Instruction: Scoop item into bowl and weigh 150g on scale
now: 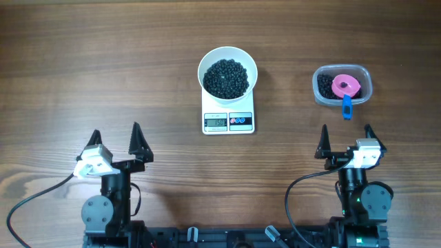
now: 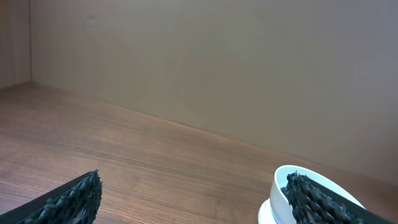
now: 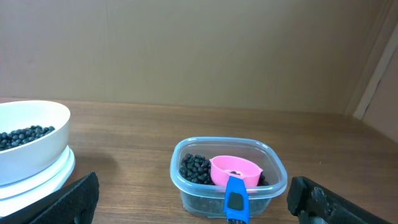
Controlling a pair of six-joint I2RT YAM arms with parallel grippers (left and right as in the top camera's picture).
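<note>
A white bowl [image 1: 227, 63] heaped with small black beans [image 1: 226, 77] stands on the white scale [image 1: 228, 118], whose grey display faces the near edge. The bowl's rim [image 2: 301, 176] also shows at the lower right of the left wrist view, and the bowl [image 3: 32, 140] at the left of the right wrist view. My left gripper [image 1: 116, 140] stands open near the front left, with nothing between its fingers. My right gripper [image 1: 345, 139] stands open at the front right, empty, facing the tub.
A clear plastic tub [image 1: 342, 86] holds more black beans and a pink scoop with a blue handle [image 3: 236, 198] that hangs over its near rim. In the right wrist view the tub [image 3: 227, 175] sits between my fingers but farther off.
</note>
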